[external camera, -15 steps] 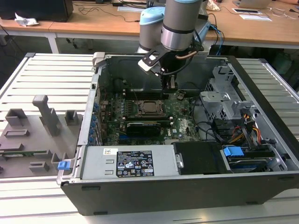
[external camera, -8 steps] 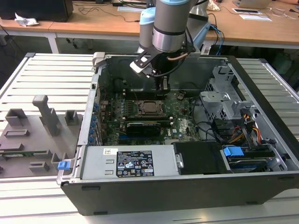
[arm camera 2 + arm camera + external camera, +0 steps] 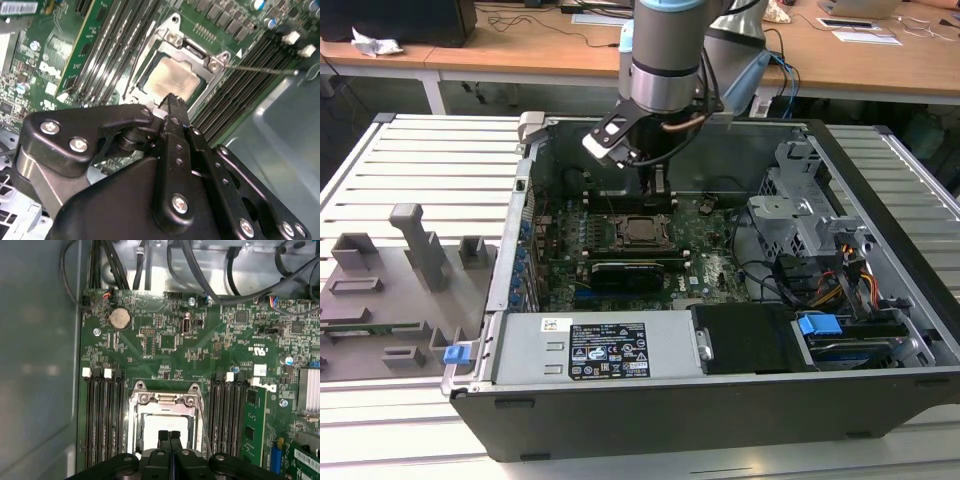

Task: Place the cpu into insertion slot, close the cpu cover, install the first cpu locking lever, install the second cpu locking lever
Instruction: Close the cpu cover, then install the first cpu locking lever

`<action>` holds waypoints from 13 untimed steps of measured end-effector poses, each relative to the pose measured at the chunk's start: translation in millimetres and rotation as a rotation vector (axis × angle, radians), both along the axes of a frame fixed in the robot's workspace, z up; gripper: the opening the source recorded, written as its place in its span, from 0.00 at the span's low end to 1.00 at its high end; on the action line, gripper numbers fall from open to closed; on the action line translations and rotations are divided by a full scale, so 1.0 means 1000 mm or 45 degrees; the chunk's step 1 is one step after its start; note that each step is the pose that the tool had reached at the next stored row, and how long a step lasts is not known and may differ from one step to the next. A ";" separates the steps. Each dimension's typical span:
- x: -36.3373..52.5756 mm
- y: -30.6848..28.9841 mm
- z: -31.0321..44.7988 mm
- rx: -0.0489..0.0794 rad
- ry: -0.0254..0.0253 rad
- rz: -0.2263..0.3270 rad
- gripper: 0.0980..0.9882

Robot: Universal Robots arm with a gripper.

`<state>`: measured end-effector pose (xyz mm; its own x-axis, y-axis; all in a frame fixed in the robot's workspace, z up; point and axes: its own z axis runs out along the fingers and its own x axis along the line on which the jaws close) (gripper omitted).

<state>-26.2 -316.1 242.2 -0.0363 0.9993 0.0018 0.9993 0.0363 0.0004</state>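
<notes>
You can spot a black-and-white printed sticker [image 3: 608, 350] on the grey power supply housing [image 3: 520, 352] in the exterior view, its lettering too small to read. In the second wrist view, a white barcode label [image 3: 19, 7] sits by the green motherboard [image 3: 65, 45] and is equally illegible.

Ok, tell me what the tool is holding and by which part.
Nothing: the tool is shut and empty, poised over the seated chip.
</notes>
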 end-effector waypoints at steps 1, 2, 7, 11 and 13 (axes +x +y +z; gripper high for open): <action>-0.0043 0.0000 -0.0002 0.000 -0.0040 0.001 0.01; -0.0073 0.0001 -0.0004 0.000 -0.0048 0.002 0.01; -0.0112 0.0001 -0.0007 0.000 -0.0048 0.003 0.01; -0.0129 0.0000 -0.0003 0.000 -0.0046 0.003 0.01; -0.0129 0.0001 0.0075 0.000 -0.0047 0.003 0.01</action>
<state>-39.1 -316.0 249.7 -0.0390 0.9992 0.0015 0.9992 0.0390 0.0041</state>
